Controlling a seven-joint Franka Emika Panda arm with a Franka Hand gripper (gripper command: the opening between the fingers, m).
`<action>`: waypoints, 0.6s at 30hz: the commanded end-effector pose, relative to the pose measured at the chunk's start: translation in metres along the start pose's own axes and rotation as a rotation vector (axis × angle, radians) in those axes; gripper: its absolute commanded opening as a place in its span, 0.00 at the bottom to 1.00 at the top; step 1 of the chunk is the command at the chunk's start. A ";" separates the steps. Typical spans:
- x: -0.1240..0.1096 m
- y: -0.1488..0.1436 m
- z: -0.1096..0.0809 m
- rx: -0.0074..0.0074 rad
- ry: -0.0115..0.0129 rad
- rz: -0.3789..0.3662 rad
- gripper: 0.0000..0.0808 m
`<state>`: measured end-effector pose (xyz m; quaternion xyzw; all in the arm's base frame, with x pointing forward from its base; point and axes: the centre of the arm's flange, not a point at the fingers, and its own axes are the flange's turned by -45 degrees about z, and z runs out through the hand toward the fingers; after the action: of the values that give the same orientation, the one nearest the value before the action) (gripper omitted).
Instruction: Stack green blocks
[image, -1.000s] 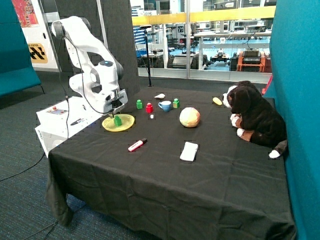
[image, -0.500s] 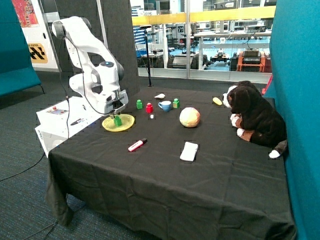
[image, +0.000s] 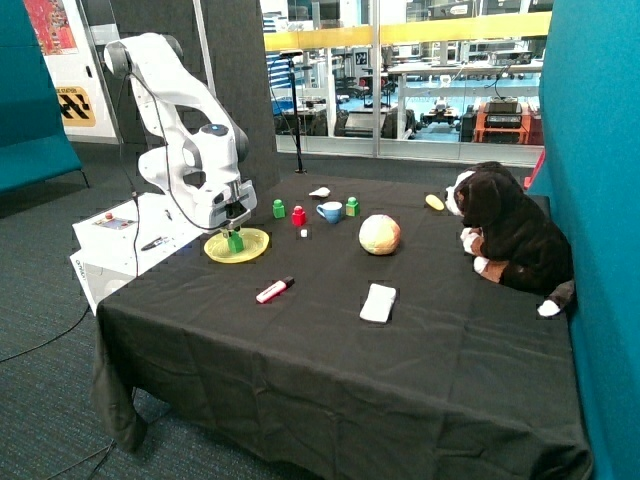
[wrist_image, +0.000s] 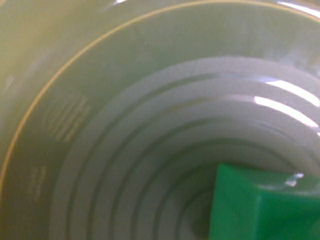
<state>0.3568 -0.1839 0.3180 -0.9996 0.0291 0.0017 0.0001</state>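
Note:
One green block (image: 236, 241) stands on a yellow plate (image: 252, 249) near the table's edge by the robot base. My gripper (image: 234, 224) hangs right above this block, touching or nearly touching its top. The wrist view is filled by the plate's ribbed surface (wrist_image: 125, 125), with a corner of the green block (wrist_image: 265, 205) close to the camera. Two more green blocks stand apart on the black cloth: one (image: 279, 208) beside the red block (image: 299, 215), the other (image: 352, 206) just past the blue cup (image: 330, 211).
A pale ball (image: 379, 234), a red-and-white marker (image: 274, 290) and a flat white object (image: 378, 302) lie mid-table. A plush dog (image: 510, 235) sits by the teal wall. A small white cube (image: 304, 233) lies near the red block.
The gripper has shifted only very slightly above the plate. The green block on the plate stays where it was.

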 end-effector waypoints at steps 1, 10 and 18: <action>-0.006 0.000 0.002 0.0000 0.0033 0.002 0.29; -0.010 0.000 0.004 0.0000 0.0033 0.004 0.18; -0.011 -0.001 0.006 0.0000 0.0033 0.003 0.00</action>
<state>0.3515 -0.1849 0.3140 -0.9995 0.0305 0.0012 0.0023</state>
